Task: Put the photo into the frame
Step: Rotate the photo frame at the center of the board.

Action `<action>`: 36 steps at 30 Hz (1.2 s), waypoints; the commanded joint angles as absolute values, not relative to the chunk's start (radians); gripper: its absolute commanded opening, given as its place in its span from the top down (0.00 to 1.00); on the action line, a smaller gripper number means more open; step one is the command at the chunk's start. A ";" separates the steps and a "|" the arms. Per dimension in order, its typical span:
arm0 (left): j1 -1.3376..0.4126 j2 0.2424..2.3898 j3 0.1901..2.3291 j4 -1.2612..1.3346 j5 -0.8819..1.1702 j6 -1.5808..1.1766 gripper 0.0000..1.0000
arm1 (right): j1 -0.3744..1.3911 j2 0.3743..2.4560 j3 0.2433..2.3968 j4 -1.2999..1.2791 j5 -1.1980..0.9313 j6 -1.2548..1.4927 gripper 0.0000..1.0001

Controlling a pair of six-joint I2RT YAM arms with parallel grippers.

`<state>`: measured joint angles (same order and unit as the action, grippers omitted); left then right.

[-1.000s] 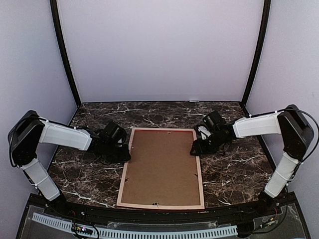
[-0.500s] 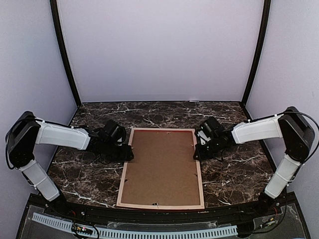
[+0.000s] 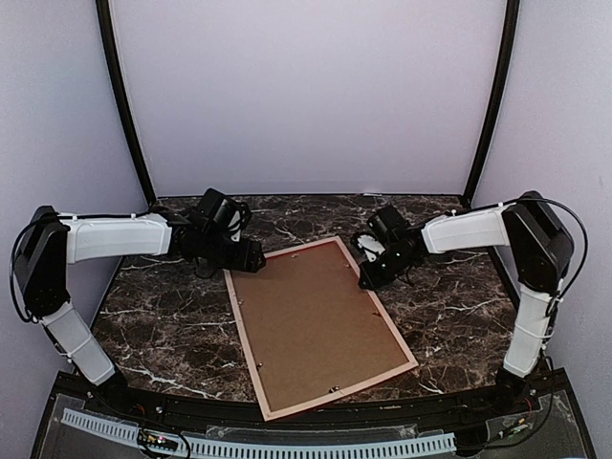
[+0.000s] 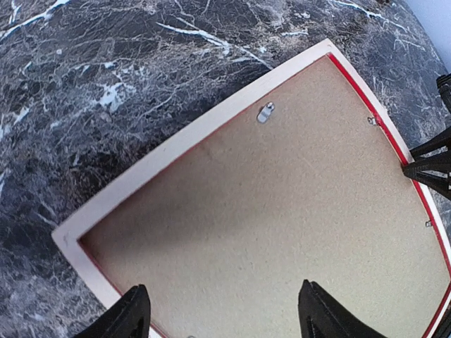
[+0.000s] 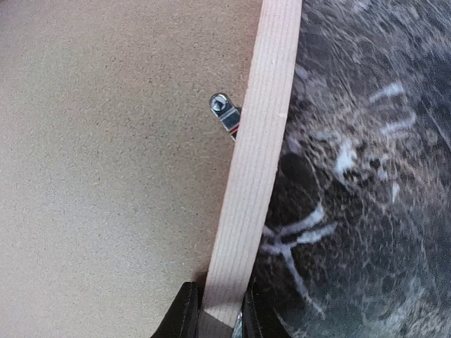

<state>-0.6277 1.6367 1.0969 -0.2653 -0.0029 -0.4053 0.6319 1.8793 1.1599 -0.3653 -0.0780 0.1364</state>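
The frame [image 3: 245,337] lies face down and askew on the marble table, its pale wood back up and a brown backing board [image 3: 320,320] filling it. The photo is hidden. My right gripper [image 3: 366,280] is shut on the frame's right rail near the far corner; in the right wrist view the gripper [image 5: 218,303] has the wood rail [image 5: 261,127] pinched between both fingers. My left gripper [image 3: 251,260] hovers over the far left corner. In the left wrist view it [image 4: 223,289] stands open above the backing board [image 4: 282,211], holding nothing.
A small metal turn clip [image 5: 225,113] sits on the backing board at the rail's inner edge, and a hanger tab [image 4: 265,111] near the far rail. Dark marble table [image 3: 163,325] surrounds the frame. Lilac walls and black posts close in the back and sides.
The frame has swung anticlockwise from square to askew. My right gripper shut on its right rail. My left gripper opened and moved back to the far left corner.
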 commanded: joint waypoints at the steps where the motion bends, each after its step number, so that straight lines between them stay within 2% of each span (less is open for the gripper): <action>1: -0.585 1.703 1.173 -0.324 0.053 -0.246 0.24 | 0.626 1.991 1.225 -0.427 -0.150 -0.106 0.90; 6: -0.528 1.798 1.260 -0.331 0.082 -0.159 0.23 | 0.616 2.073 1.341 -0.468 -0.231 -0.197 0.77; 10: -0.479 1.870 1.324 -0.354 0.119 -0.094 0.22 | 0.595 2.073 1.386 -0.477 -0.250 -0.212 0.53; 14: -0.456 1.931 1.373 -0.386 0.179 -0.029 0.22 | 0.571 2.014 1.357 -0.438 -0.275 -0.185 0.43; 19: -0.453 2.020 1.437 -0.439 0.201 0.029 0.25 | 0.559 1.955 1.312 -0.408 -0.246 -0.121 0.40; 25: -0.451 2.072 1.485 -0.441 0.184 0.037 0.36 | 0.547 1.856 1.203 -0.363 -0.270 -0.005 0.40; 29: -0.450 2.086 1.484 -0.434 0.169 0.024 0.47 | 0.544 1.770 1.110 -0.341 -0.281 0.098 0.41; 31: -0.449 2.089 1.476 -0.429 0.162 0.011 0.57 | 0.540 1.727 1.074 -0.342 -0.271 0.136 0.41; 36: -0.445 2.085 1.446 -0.431 0.129 -0.051 0.69 | 0.521 1.652 1.005 -0.375 -0.244 0.230 0.41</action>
<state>-0.4500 2.0819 1.4693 -0.4053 0.1677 -0.0036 0.5388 1.7119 1.0485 -0.3748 -0.2642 0.1192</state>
